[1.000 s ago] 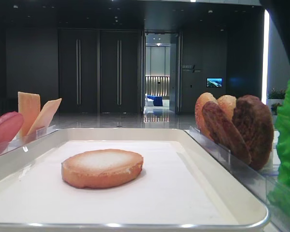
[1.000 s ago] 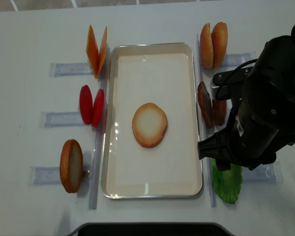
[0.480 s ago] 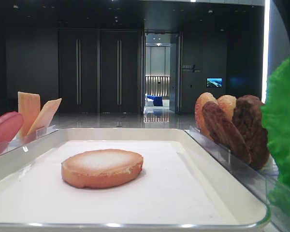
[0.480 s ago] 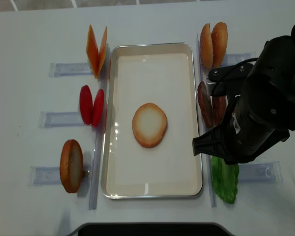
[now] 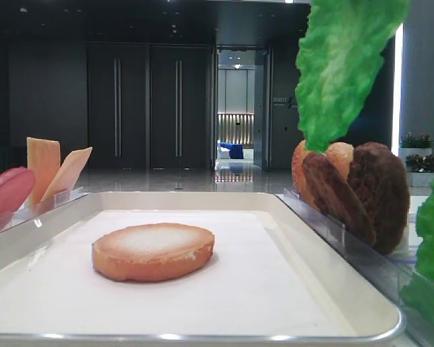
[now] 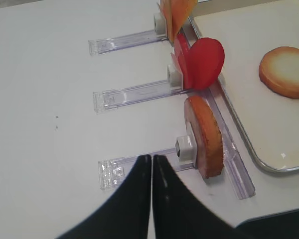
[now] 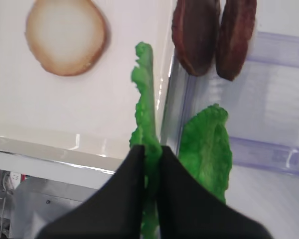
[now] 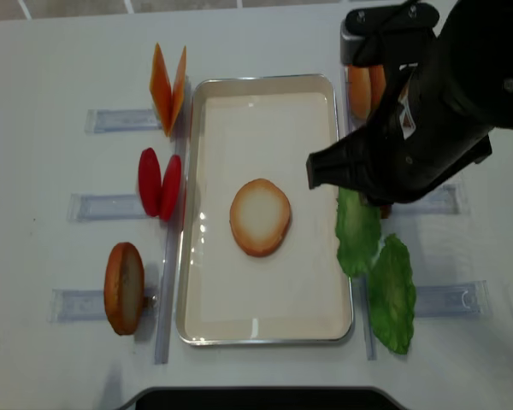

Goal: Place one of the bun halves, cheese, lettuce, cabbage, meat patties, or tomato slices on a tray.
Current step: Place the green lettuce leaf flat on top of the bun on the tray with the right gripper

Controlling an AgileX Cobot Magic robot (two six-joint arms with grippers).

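Right gripper (image 7: pixel 148 152): clamped on a lettuce leaf (image 8: pixel 357 231), held aloft.
Left gripper (image 6: pixel 152 162): closed, empty.
Tray (image 8: pixel 265 333): one bun half (image 8: pixel 260 216) seen; leaf apparently hanging at its right rim.

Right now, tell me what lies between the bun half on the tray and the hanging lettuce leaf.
Only bare tray lining separates bun half from lettuce leaf, overhead.

Low view across tray (image 5: pixel 202 199), overhead view, two downward wrist views

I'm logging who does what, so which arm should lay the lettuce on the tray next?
The right. Its end effector is shut on the lettuce leaf, hanging over the tray edge. The left end effector is shut and empty, outside the tray.
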